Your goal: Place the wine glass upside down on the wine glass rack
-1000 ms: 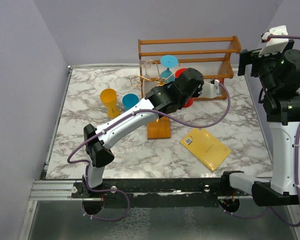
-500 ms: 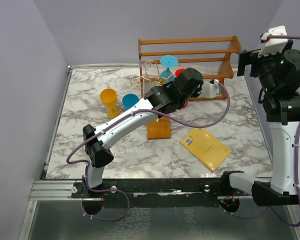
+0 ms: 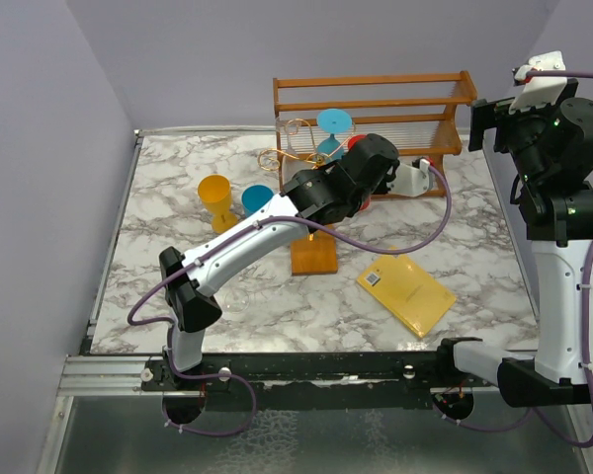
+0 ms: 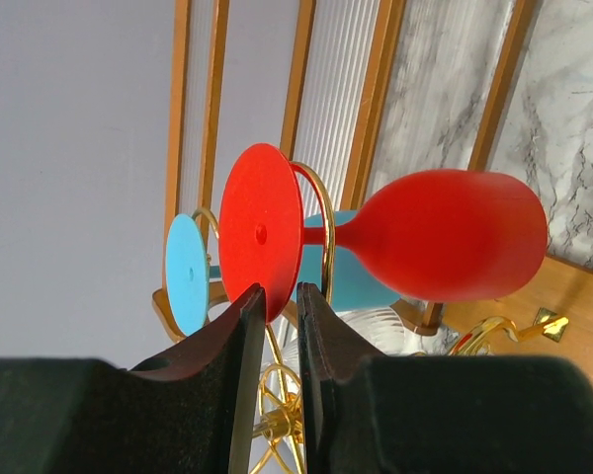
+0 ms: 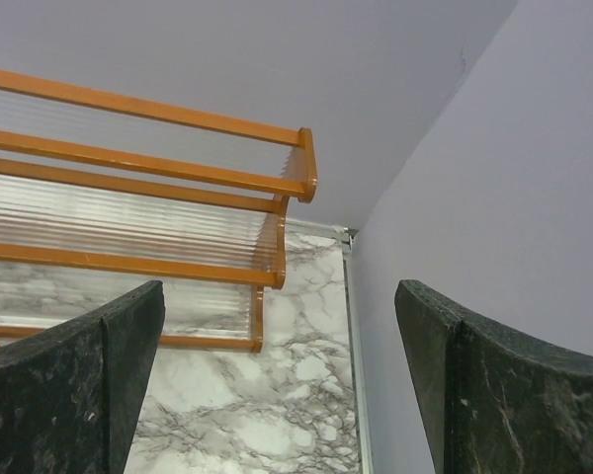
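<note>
The red wine glass (image 4: 445, 247) hangs bowl-down, and its stem passes through a gold wire loop (image 4: 321, 212) of the wine glass rack (image 3: 295, 138). The rack stands on an orange-brown wooden base (image 3: 313, 255). My left gripper (image 4: 277, 306) is slightly open around the rim of the glass's red foot (image 4: 260, 232). In the top view the left gripper (image 3: 364, 176) sits over the rack and hides most of the glass. A blue glass (image 4: 185, 272) hangs just behind the red one. My right gripper (image 5: 277, 375) is wide open and empty, raised at the far right (image 3: 484, 123).
The bigger wooden slatted shelf (image 3: 376, 104) stands against the back wall behind the rack. A yellow cup (image 3: 215, 197) and a blue cup (image 3: 257, 199) stand left of the rack. A yellow booklet (image 3: 405, 292) lies front right of the base.
My left gripper has shifted slightly left and back with the red glass, so less red shows below the wrist. The right arm has not moved.
</note>
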Tool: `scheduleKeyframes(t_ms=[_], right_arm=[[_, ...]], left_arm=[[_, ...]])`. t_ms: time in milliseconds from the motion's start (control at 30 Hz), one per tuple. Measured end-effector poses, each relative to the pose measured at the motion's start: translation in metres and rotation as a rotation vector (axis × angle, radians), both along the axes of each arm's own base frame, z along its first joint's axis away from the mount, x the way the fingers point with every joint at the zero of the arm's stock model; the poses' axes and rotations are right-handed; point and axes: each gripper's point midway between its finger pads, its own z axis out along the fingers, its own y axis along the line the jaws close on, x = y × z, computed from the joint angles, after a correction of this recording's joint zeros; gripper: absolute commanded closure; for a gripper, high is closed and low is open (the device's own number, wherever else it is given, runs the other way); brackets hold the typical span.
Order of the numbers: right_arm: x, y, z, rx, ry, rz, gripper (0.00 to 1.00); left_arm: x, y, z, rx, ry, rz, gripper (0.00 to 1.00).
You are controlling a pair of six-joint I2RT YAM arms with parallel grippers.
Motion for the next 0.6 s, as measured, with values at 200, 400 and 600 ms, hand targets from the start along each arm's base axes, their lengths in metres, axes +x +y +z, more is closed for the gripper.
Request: scheduleKeyframes(t_ms=[200, 400, 600], right_arm=[[0.001, 0.001, -0.001, -0.001, 0.003, 0.006, 0.00], [0.001, 0.001, -0.003, -0.001, 0.007, 0.011, 0.00], [0.002, 0.002, -0.004, -0.018, 0.011, 0.023, 0.00]], left_arm=[[-0.003, 0.005, -0.001, 0.023, 0.007, -0.003, 0.77], [-0.006, 0.010, 0.000, 0.037, 0.013, -0.004, 0.76], [-0.009, 0.016, 0.010, 0.021, 0.004, -0.005, 0.76]])
